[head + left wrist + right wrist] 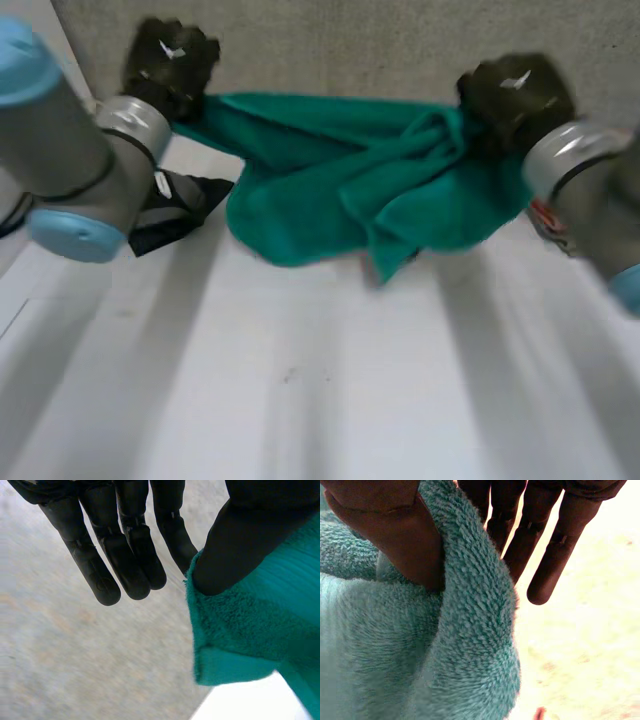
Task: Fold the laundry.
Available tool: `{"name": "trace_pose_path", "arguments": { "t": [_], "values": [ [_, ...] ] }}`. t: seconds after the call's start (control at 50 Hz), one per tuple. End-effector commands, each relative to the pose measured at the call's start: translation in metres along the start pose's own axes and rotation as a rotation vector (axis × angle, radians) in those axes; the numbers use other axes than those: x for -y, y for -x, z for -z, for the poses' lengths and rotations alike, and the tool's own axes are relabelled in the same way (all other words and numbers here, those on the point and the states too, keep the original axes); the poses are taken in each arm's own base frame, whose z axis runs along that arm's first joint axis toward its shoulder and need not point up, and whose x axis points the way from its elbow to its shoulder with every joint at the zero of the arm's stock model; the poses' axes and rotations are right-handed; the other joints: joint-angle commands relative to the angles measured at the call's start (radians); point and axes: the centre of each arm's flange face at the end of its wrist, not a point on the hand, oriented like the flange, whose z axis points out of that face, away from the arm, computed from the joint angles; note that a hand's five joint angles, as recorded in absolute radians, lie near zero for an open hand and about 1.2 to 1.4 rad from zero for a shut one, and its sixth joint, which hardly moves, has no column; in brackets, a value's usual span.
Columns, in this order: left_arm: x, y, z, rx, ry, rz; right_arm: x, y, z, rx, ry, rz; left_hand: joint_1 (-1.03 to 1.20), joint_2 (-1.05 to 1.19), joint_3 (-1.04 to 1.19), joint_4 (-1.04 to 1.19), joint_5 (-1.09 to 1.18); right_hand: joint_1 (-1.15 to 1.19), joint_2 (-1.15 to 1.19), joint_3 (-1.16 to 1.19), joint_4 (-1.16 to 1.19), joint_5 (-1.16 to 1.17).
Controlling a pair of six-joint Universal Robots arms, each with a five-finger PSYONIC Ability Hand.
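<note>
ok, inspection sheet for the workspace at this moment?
Surface: white table, bare in front of the arms.
Job's things: one green towel, strung between both hands, bunched toward the right hand's side.
Clutter: a dark item by the left arm; cannot tell what it is.
Hands: left hand pinches a towel corner between thumb and straight fingers; right hand has its thumb hooked over a towel edge against straight fingers.
Cables: a black one at the left edge, by the left arm.
Surroundings: grey speckled surface beyond the table.
</note>
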Motion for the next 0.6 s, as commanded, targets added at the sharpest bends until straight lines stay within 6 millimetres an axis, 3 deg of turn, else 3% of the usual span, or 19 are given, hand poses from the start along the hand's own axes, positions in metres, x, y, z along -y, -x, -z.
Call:
{"name": "trace_pose_path", "arguments": {
  "t": [0.02,0.08,0.18,0.24,0.3,0.32,0.38,0.44,0.46,0.54,0.6],
  "values": [
    [0.023,0.019,0.048,-0.005,0.047,-0.005,0.011,-0.053,0.011,0.068,0.105,0.040,0.238,0.203,0.209,0.201,0.246,0.302,0.223,0.214,0.201,0.260],
    [0.012,0.012,0.065,-0.043,0.113,0.003,-0.001,-0.057,0.010,0.127,0.162,0.026,0.238,0.203,0.209,0.201,0.246,0.302,0.223,0.214,0.201,0.260],
    [-0.012,-0.007,0.073,-0.096,0.184,0.013,-0.030,-0.049,-0.003,0.174,0.230,0.052,0.238,0.203,0.209,0.201,0.246,0.302,0.223,0.214,0.201,0.260],
    [-0.037,-0.022,0.058,-0.109,0.201,0.011,-0.048,-0.046,-0.018,0.150,0.239,0.076,0.238,0.203,0.209,0.201,0.246,0.302,0.223,0.214,0.201,0.260],
    [-0.043,-0.032,0.037,-0.092,0.162,0.009,-0.064,-0.048,-0.047,0.048,0.165,0.122,0.238,0.203,0.209,0.201,0.246,0.302,0.223,0.214,0.201,0.260],
    [-0.043,-0.031,0.022,-0.054,0.124,0.008,-0.068,-0.050,-0.055,0.010,0.141,0.132,0.238,0.203,0.209,0.201,0.246,0.302,0.223,0.214,0.201,0.260],
    [-0.034,-0.022,-0.004,0.042,0.051,0.004,-0.067,-0.064,-0.084,-0.180,-0.020,0.189,0.238,0.203,0.209,0.201,0.246,0.302,0.223,0.214,0.201,0.260],
    [-0.007,-0.007,-0.032,0.179,-0.090,0.009,-0.049,-0.076,-0.099,-0.312,-0.197,0.221,0.238,0.203,0.209,0.201,0.246,0.302,0.223,0.214,0.201,0.260],
    [0.010,0.007,-0.041,0.257,-0.170,0.022,-0.035,-0.080,-0.104,-0.371,-0.313,0.238,0.238,0.203,0.209,0.201,0.246,0.302,0.223,0.214,0.201,0.260],
    [0.034,0.015,-0.046,0.343,-0.289,0.041,-0.010,-0.086,-0.107,-0.410,-0.481,0.260,0.238,0.203,0.209,0.201,0.246,0.302,0.223,0.214,0.201,0.260],
    [0.047,0.009,-0.035,0.330,-0.315,0.054,-0.003,-0.081,-0.104,-0.329,-0.515,0.255,0.238,0.203,0.209,0.201,0.246,0.302,0.223,0.214,0.201,0.260]
  ]
}}
